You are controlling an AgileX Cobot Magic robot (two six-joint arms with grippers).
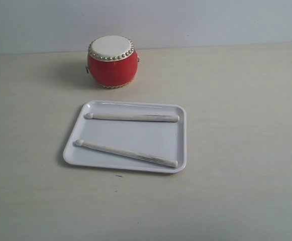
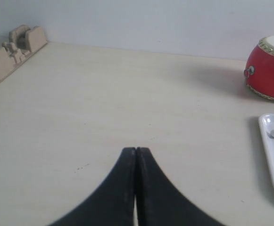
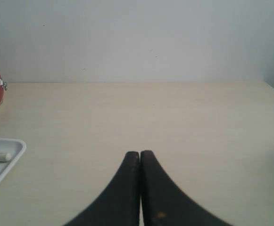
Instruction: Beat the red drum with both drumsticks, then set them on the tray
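- The desk [image 1: 246, 100] is a pale, bare surface. Everything on it sits left of centre in the exterior view, and both arms are out of that view.
- The tray [image 1: 130, 133] lies flat nearest the camera and holds both drumsticks and nothing else.
- The red drum [image 1: 112, 63] stands upright just behind the tray's far edge, apart from it, with its skin top uncovered.
- The far drumstick [image 1: 132, 117] lies almost parallel to the tray's far rim. The near drumstick [image 1: 125, 152] slants across the near half. Both have their rounded tips to the left, and the two do not touch.
- The left jaws and right jaws are each pressed together on nothing and hang over bare desk on either side of the tray.
- Judging the step: with both sticks in the tray and neither arm holding one, either the beating has not begun or the task is finished, and I cannot tell which.
- If it has not begun, each arm must spread its jaws, come in over the tray, and pinch one stick near its thick right end.
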